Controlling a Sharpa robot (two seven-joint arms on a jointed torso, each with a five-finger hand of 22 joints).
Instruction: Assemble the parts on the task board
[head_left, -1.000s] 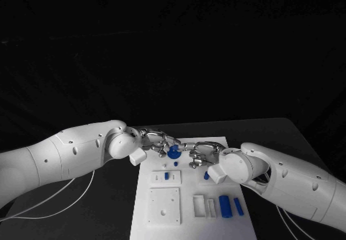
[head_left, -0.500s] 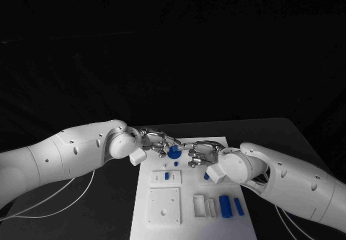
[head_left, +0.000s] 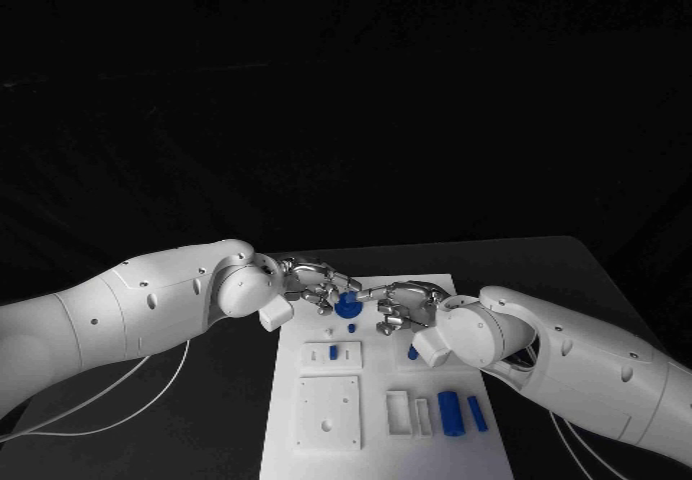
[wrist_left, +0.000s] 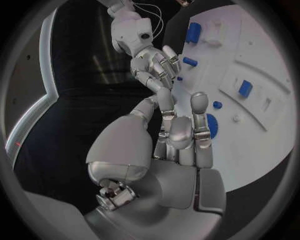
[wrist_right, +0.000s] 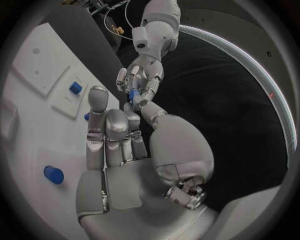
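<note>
Vs 1 s ago: right hand (head_left: 408, 305) has stayed about where it was by the left hand (head_left: 315, 283); the fingertips were nearly touching over the blue gear part (head_left: 348, 298), and still are. Left hand hasn't moved, arms about the same. Task board (head_left: 378, 440) and the rest of the parts are unchanged.

Left hand: fingers curled round a blue part, pinching it over the gear at the far end of the board, well above the surface. Right hand: fingers bent inward, close together, nothing seen in them; head view can't settle whether they touch anything.

Head view gives the layout: small blue peg (head_left: 352, 327) just below the gear, blue block (head_left: 335, 351) in a white square holder, another blue piece (head_left: 414, 352) beside the right wrist, two blue cylinders (head_left: 450, 412) near the board's near-right corner, white recessed plate (head_left: 329, 411) near-left.

Left wrist view adds what head view can't: the gear's toothed rim (wrist_left: 212, 125) peeking beside the left fingers (wrist_left: 197, 107), plus the right hand (wrist_left: 153, 62) opposite, fingers folded.

Right wrist view shows the left hand (wrist_right: 140, 80) from the front w/ the blue part (wrist_right: 134, 95) between its fingertips, and the right hand's own fingers (wrist_right: 97, 107) lying bunched, holding nothing. A blue cylinder (wrist_right: 53, 174) lies on the board near the palm.
</note>
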